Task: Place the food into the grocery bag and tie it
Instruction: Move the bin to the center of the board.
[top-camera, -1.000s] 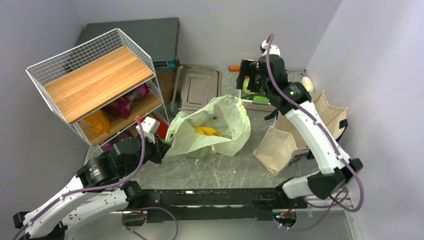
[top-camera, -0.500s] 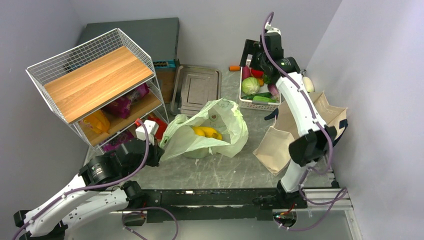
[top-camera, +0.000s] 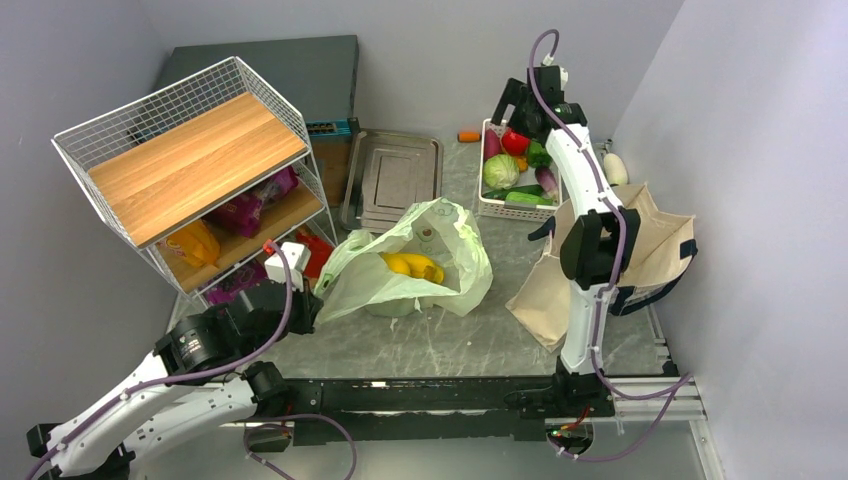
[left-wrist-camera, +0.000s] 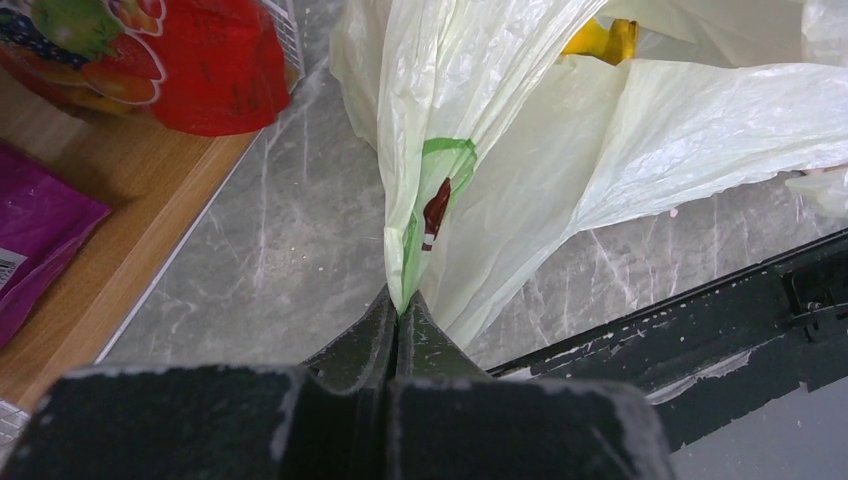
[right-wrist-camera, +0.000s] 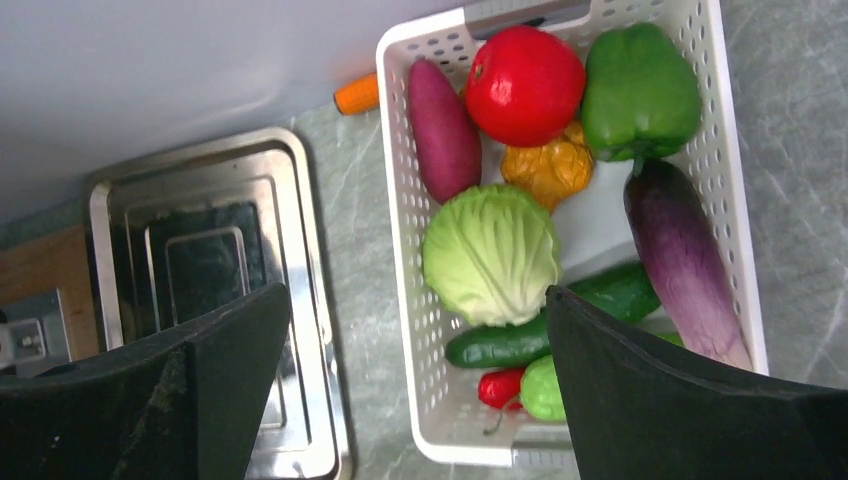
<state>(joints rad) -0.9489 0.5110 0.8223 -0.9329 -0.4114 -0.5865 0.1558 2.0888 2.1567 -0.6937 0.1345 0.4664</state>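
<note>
The pale-green grocery bag (top-camera: 445, 250) lies open in the middle of the table, with yellow bananas (top-camera: 412, 265) inside it. My left gripper (top-camera: 312, 302) is shut on the bag's near-left edge. In the left wrist view the plastic (left-wrist-camera: 480, 150) is pinched between the tips (left-wrist-camera: 400, 305), and a banana end (left-wrist-camera: 600, 40) peeks out. My right gripper (top-camera: 518, 103) hangs open above the white basket (top-camera: 481, 205), holding nothing. In the right wrist view, a cabbage (right-wrist-camera: 490, 255), a tomato (right-wrist-camera: 523, 85), a green pepper (right-wrist-camera: 640, 90), an eggplant (right-wrist-camera: 685, 265) and a cucumber (right-wrist-camera: 520, 340) lie below the right gripper (right-wrist-camera: 418, 292).
A wire rack with a wooden shelf (top-camera: 190, 165) stands at the left, with a red pouch (left-wrist-camera: 200, 60) and a purple packet (left-wrist-camera: 40, 230) at its foot. A steel tray (top-camera: 392, 175) lies behind the bag, a carrot (top-camera: 468, 136) beside the basket, and a beige tote (top-camera: 640, 235) at the right.
The right arm has straightened and swung toward the back wall, uncovering the basket, and its jaws have opened wider. The left gripper has kept its hold and drawn the bag's edge slightly leftward.
</note>
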